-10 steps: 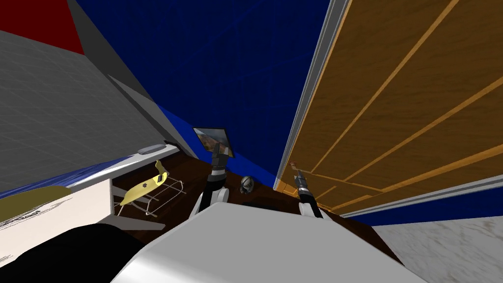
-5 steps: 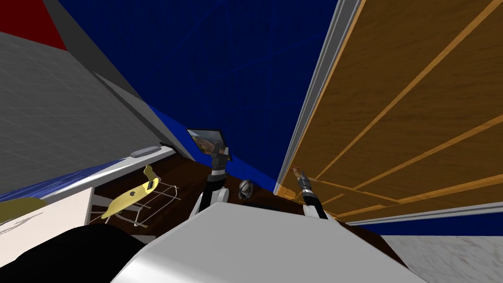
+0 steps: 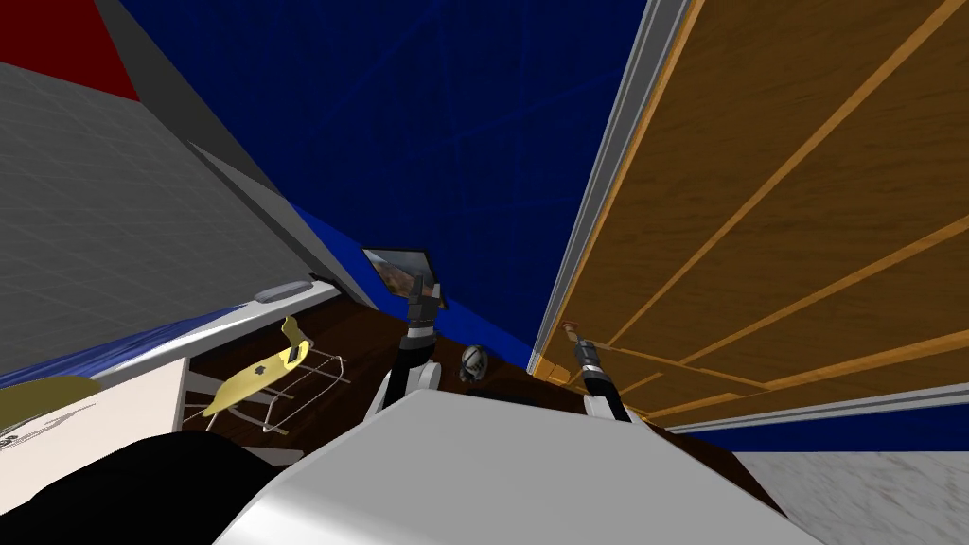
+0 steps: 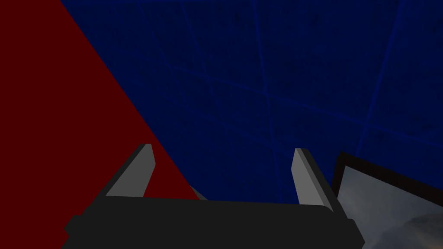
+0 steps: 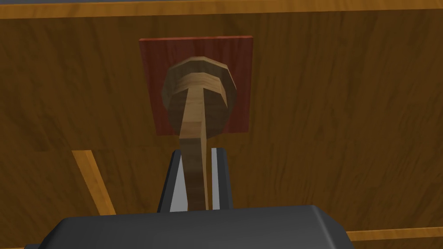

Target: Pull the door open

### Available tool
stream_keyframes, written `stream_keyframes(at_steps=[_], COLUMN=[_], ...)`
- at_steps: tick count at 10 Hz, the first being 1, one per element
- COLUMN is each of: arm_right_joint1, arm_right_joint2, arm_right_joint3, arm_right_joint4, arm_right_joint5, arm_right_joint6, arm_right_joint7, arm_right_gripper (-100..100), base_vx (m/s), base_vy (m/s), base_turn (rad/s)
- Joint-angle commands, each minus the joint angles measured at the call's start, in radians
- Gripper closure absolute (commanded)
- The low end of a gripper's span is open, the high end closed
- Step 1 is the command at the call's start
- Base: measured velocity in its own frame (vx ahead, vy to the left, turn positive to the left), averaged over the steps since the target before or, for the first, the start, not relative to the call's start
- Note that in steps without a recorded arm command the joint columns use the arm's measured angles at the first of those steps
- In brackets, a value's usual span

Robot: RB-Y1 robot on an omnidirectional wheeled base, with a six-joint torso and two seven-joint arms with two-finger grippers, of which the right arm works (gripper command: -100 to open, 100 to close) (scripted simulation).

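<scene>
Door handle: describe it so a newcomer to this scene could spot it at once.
Find the big brown wooden door with paler strips on the robot's right. Near its edge a dark red square plate carries the light wooden lever handle. It alone juts from the flat door, and the right gripper is shut on it.
</scene>
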Motion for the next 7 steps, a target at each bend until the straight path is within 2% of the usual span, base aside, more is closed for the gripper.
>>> stream_keyframes(at_steps=[1, 3, 7], arm_right_joint1=[-0.001, 0.003, 0.013], arm_right_joint2=[-0.002, -0.004, -0.018], arm_right_joint3=[-0.001, 0.003, 0.015], arm_right_joint4=[-0.001, 0.0, -0.001], arm_right_joint5=[-0.001, 0.002, 0.007], arm_right_joint6=[-0.002, -0.004, -0.016], arm_right_joint7=[0.0, -0.005, -0.026], arm_right_gripper=[100, 100, 100], base_vx=[0.0, -0.13, -0.191], base_vy=[0.0, -0.006, 0.0], base_turn=[0.0, 0.076, 0.07])
